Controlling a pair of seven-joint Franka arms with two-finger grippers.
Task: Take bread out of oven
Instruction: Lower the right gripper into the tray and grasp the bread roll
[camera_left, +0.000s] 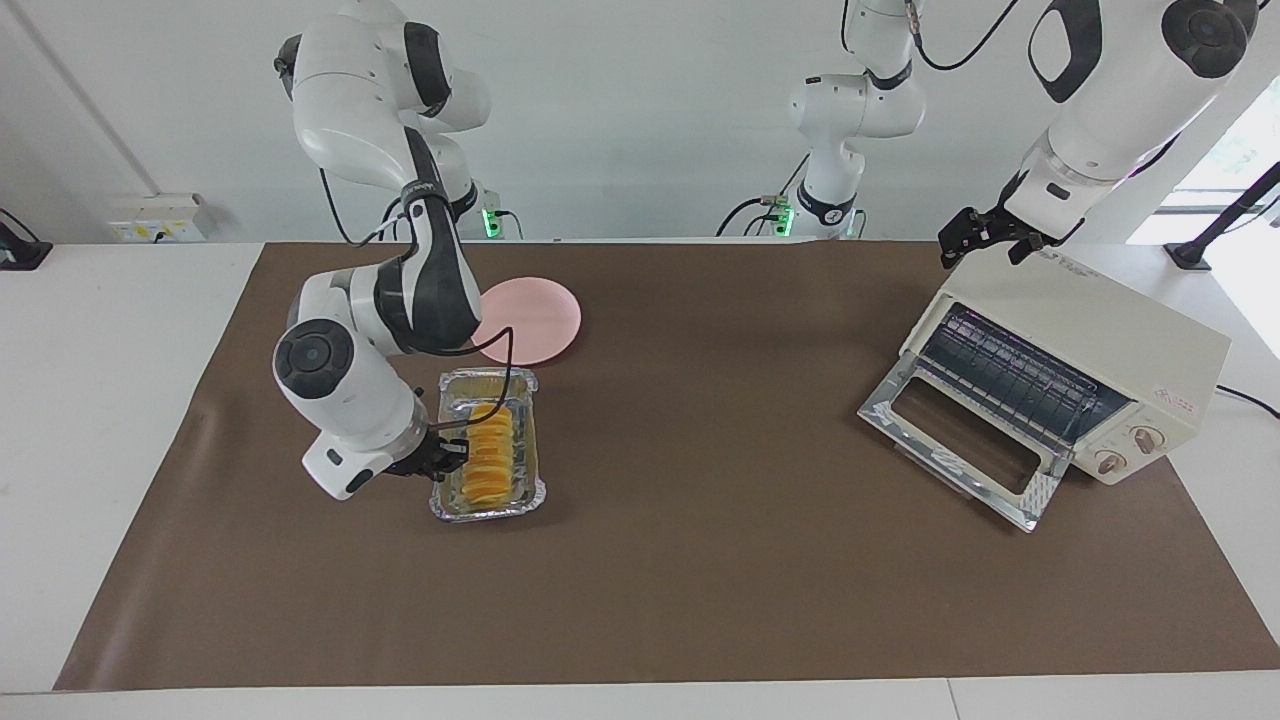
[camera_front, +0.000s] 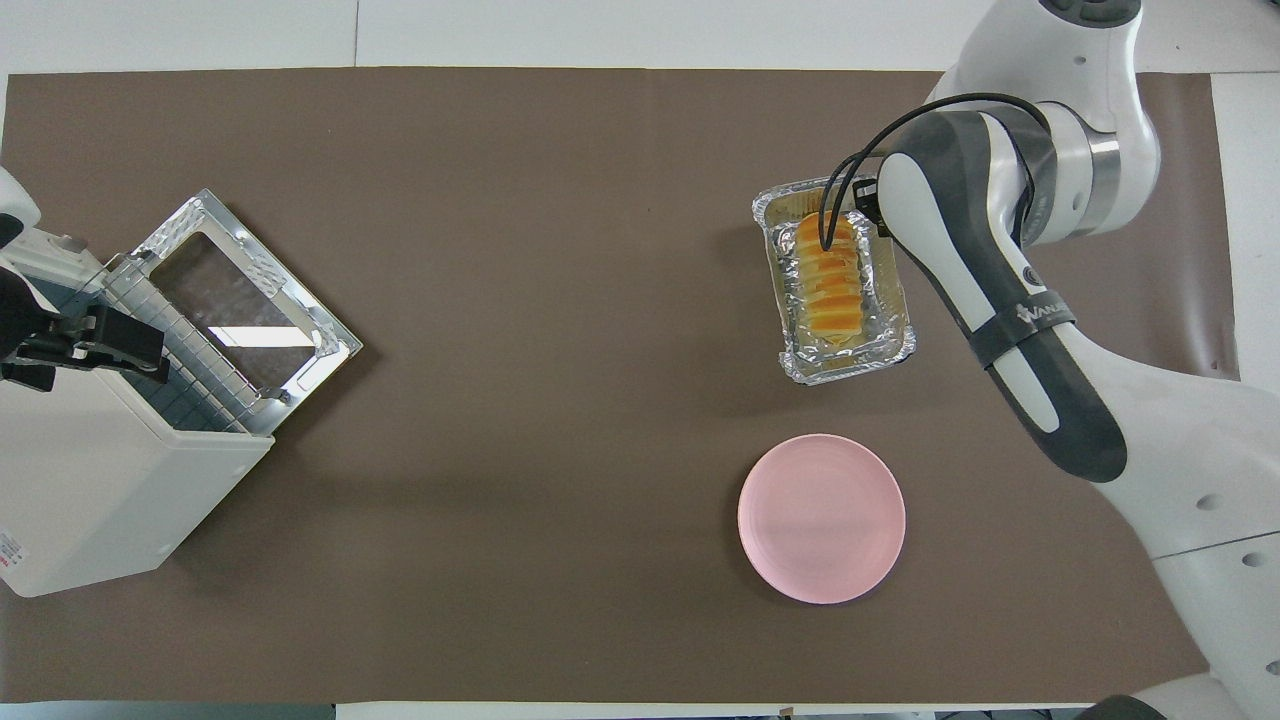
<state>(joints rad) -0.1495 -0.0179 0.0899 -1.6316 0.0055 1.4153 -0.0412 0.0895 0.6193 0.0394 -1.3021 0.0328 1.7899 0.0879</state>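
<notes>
The golden ridged bread (camera_left: 490, 450) lies in a crinkled silver foil tray (camera_left: 533, 494) held above the brown mat, toward the right arm's end of the table. Both show in the overhead view, the bread (camera_front: 828, 280) in the tray (camera_front: 850, 366). My right gripper (camera_left: 446, 456) is low at the tray's long rim; its arm hides it from above. The cream-white oven (camera_left: 1070, 330) stands at the left arm's end with its glass door (camera_left: 958, 442) dropped open and its wire rack bare. My left gripper (camera_left: 985, 240) is open over the oven's top edge.
A pink plate (camera_left: 540, 318) lies beside the foil tray, nearer to the robots; it also shows in the overhead view (camera_front: 822, 517). The brown mat (camera_left: 700, 560) covers most of the table. The oven (camera_front: 100, 480) and its open door (camera_front: 245, 300) take up the left arm's end.
</notes>
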